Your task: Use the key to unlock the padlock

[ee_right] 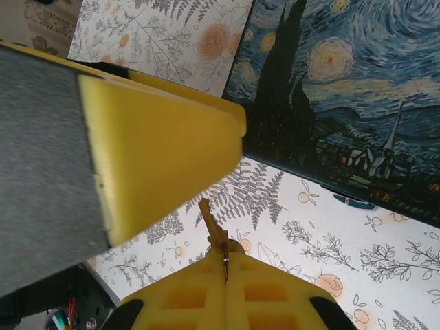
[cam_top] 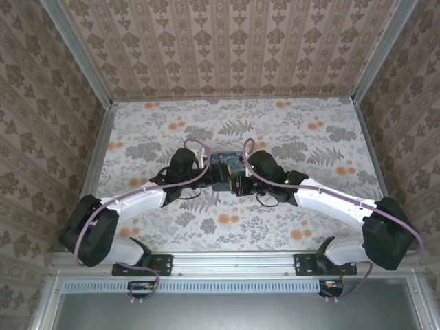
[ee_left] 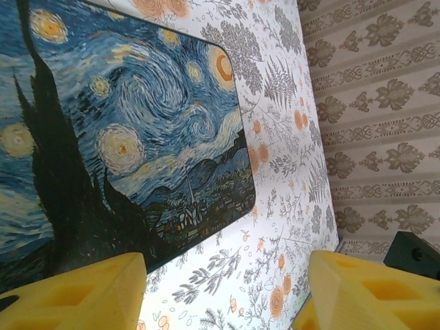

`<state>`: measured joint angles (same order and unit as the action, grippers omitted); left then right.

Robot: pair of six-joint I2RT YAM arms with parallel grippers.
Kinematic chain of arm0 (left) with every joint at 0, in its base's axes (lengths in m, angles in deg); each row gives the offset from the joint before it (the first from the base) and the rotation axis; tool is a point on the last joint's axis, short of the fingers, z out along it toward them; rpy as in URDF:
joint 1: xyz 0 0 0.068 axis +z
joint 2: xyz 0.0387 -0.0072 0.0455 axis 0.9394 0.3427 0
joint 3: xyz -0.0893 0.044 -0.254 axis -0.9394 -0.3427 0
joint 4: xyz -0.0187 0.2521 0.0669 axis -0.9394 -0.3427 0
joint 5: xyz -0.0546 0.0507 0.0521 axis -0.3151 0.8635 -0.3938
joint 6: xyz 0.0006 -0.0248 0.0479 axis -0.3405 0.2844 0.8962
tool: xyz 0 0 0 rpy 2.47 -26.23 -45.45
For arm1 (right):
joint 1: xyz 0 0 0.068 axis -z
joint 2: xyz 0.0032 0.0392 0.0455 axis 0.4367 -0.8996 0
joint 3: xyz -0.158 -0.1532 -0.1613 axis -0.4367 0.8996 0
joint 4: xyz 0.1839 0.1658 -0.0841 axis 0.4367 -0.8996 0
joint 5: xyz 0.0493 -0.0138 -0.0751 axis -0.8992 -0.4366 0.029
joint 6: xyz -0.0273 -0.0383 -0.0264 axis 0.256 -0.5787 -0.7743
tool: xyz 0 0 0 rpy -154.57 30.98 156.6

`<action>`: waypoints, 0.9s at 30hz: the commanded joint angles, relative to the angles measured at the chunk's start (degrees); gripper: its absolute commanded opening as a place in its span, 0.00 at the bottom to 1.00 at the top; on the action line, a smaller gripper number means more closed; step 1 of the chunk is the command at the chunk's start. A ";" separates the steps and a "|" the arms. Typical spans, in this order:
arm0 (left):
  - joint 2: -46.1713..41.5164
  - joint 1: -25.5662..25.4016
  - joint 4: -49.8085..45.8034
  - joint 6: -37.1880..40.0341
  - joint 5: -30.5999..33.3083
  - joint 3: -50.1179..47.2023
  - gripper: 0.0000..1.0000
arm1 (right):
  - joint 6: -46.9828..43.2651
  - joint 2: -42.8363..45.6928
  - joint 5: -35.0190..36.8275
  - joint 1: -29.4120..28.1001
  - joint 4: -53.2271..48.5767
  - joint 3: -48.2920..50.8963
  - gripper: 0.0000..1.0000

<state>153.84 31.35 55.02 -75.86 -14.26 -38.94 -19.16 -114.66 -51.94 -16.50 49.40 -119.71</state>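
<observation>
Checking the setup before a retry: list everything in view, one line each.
Starry Night box: one, blue and yellow, middle of the table.
key: one, brownish, sticking out of the right gripper.
small bluish piece: one, at the box's edge; too small to name.
table: one, white floral top.
walls: three, beige patterned, around the table.
grey-faced yellow finger: one, close up in right wrist view; owner unclear.
left gripper: one, yellow fingers, open near the box.
right gripper: one, yellow fingers, shut on the key.
arms: two, white and black, near edge.
</observation>
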 commanded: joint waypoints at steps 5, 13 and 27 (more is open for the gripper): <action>1.37 -1.35 3.39 -0.70 -0.63 2.17 0.59 | 1.01 -0.05 -1.27 0.71 1.31 -0.78 0.00; 1.55 -2.06 3.45 -0.71 0.20 1.81 0.47 | 1.38 0.36 -1.48 1.17 1.96 -0.22 0.00; 2.57 -3.08 3.70 -0.54 0.75 2.17 0.24 | 1.75 0.67 -1.63 1.26 2.19 0.30 0.00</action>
<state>155.94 28.79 57.51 -76.67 -13.92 -38.64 -17.82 -114.63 -52.25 -15.60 50.14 -119.69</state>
